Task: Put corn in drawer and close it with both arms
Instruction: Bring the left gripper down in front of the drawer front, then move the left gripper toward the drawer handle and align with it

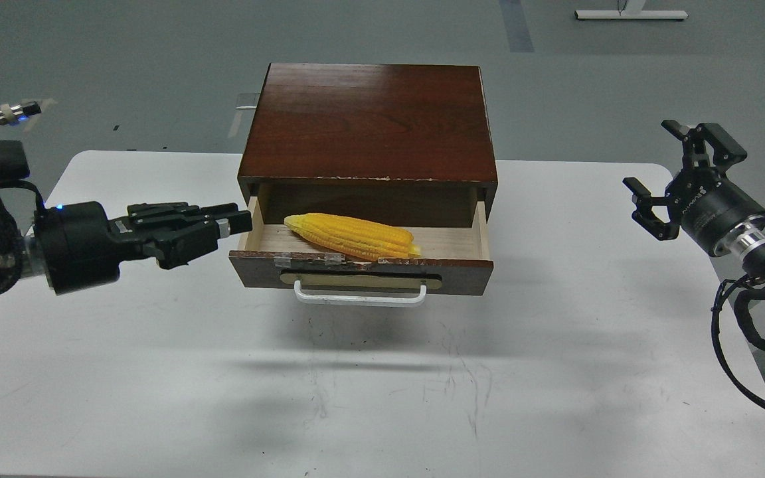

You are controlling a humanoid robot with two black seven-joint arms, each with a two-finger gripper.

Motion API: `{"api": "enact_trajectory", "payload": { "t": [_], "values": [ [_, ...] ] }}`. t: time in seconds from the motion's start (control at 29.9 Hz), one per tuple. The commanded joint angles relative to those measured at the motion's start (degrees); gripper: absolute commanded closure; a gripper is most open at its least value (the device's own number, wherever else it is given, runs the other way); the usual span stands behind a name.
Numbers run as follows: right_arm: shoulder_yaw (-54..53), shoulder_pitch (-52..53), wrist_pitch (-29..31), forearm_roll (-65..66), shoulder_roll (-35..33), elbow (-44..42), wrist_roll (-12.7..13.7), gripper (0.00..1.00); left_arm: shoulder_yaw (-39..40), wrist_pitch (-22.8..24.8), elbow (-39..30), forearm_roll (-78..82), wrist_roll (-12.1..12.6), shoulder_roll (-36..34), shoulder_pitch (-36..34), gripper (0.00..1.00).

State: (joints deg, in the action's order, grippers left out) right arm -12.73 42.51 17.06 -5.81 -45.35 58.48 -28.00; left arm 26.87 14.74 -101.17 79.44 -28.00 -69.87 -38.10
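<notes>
Nearest the camera, the white table (pixel 356 398) is lying bare and scuffed, with the drawer's shadow falling across it. Just beyond, the drawer (pixel 360 269) is standing pulled out from the dark wooden cabinet (pixel 369 123), its white bar handle (pixel 360 298) facing forward and its chipped top edge showing.

The corn (pixel 352 236) is lying inside the drawer on the pale wood floor, slanting from the back left toward the front right, with its right end resting close to the front wall. So the first part of the job is looking done: the cob is in, and neither arm is holding anything.

The left gripper (pixel 240 222) is reaching in level from the left, its tip just beside the drawer's left front corner; its fingers are appearing pressed together, though seen side-on and dark that reading is only probable. The right gripper (pixel 678 176) is hanging well apart from the drawer on the right, its claws spread wide and empty.

What is remaining is the closing: both arms are needing to come to the drawer front and push it in.
</notes>
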Motion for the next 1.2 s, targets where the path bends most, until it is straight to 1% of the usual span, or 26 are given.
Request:
{"api": "enact_trajectory", "payload": {
  "t": [0.0, 0.13, 0.2, 0.27, 0.33, 0.47, 0.57, 0.74, 0.84, 0.94, 1.04, 1.17],
  "values": [
    [0.16, -0.94, 0.08, 0.01, 0.00, -2.22, 0.00, 0.00, -0.06, 5.73, -0.17, 0.01, 0.00, -0.17, 0.13, 1.00],
    [0.25, -1.11, 0.25, 0.09, 0.09, -3.55, 0.00, 0.00, 0.11, 6.00, -0.17, -0.08, 0.00, 0.35, 0.13, 1.00],
    [0.42, -1.20, 0.25, 0.18, 0.18, -3.73, 0.00, 0.00, -0.15, 7.14, -0.17, -0.08, 0.00, 1.05, 0.22, 1.00],
    [0.51, -1.20, 0.25, 0.62, 0.35, -3.73, 0.00, 0.00, -0.15, 13.26, 0.01, -0.16, 0.00, 2.89, 1.44, 1.00],
    [0.42, -1.29, 0.25, 1.23, 0.44, -3.90, 0.00, 0.00, -0.06, 13.26, 0.01, -0.16, 0.00, 3.60, 2.50, 1.00],
    [0.42, -2.43, 0.25, 1.94, 0.53, -5.30, 0.00, 0.00, -0.15, 13.26, 0.01, -0.08, 0.00, 7.55, 6.45, 1.00],
    [0.42, -2.69, 0.25, 2.20, 0.62, -6.19, 0.00, 0.00, -0.50, 13.26, 0.01, -0.08, 0.00, 9.58, 7.16, 1.00],
    [0.51, -3.22, 0.25, 2.73, 1.14, -6.45, 0.00, 0.00, -0.59, 9.00, 0.27, 0.27, 0.00, 13.53, 8.12, 1.00],
    [0.51, -3.31, 0.17, 3.43, 1.32, -6.54, 0.00, 0.00, -1.38, 8.82, 1.06, 0.28, 0.00, 15.63, 9.17, 1.00],
    [0.51, -3.22, 0.17, 3.61, 2.11, -7.06, 0.00, 0.00, -1.91, 8.55, 2.02, 2.81, 0.00, 17.22, 9.80, 1.00],
    [0.51, -3.22, 0.08, 3.61, 2.20, -7.15, 0.00, 0.00, -2.35, 8.20, 3.69, 4.32, 0.00, 17.93, 10.06, 1.00],
    [0.51, -3.22, 0.08, 3.61, 2.20, -7.15, 0.00, 0.00, -2.44, 7.06, 4.14, 4.23, 0.00, 18.19, 10.15, 1.00]
  ]
}}
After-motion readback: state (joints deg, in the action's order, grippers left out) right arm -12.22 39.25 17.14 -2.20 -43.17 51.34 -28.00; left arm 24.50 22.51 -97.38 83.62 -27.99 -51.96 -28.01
